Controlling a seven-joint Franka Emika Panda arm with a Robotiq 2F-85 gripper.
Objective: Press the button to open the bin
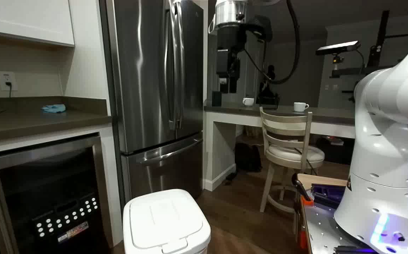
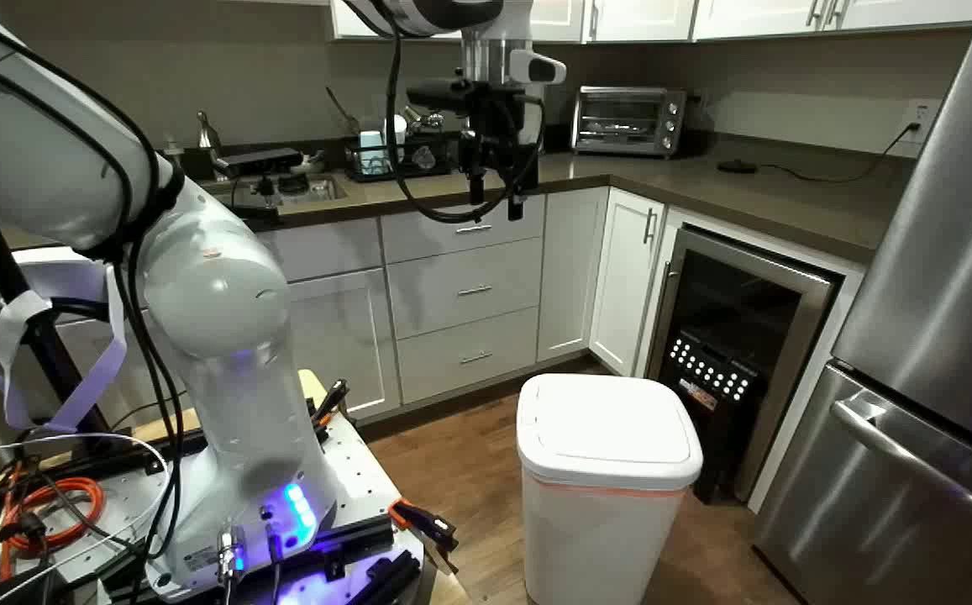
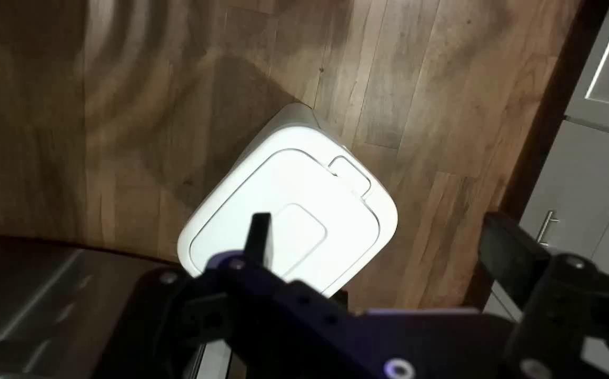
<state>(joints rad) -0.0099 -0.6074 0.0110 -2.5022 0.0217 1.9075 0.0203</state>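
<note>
1. A white bin stands upright on the wood floor, near the fridge and a cooler with a dark glass door.
2. Its lid is down and flat; a small rounded tab is set into the rim along one side.
3. The claw hangs well above the lid, aimed downward and apart from the bin, its fingers spread wide.
4. The robot's white base, glowing blue, sits on a silvery table.
5. In an exterior view, two white mugs rest on a bar with a chair in front.
6. In an exterior view, a toaster oven sits on the corner counter.
</note>
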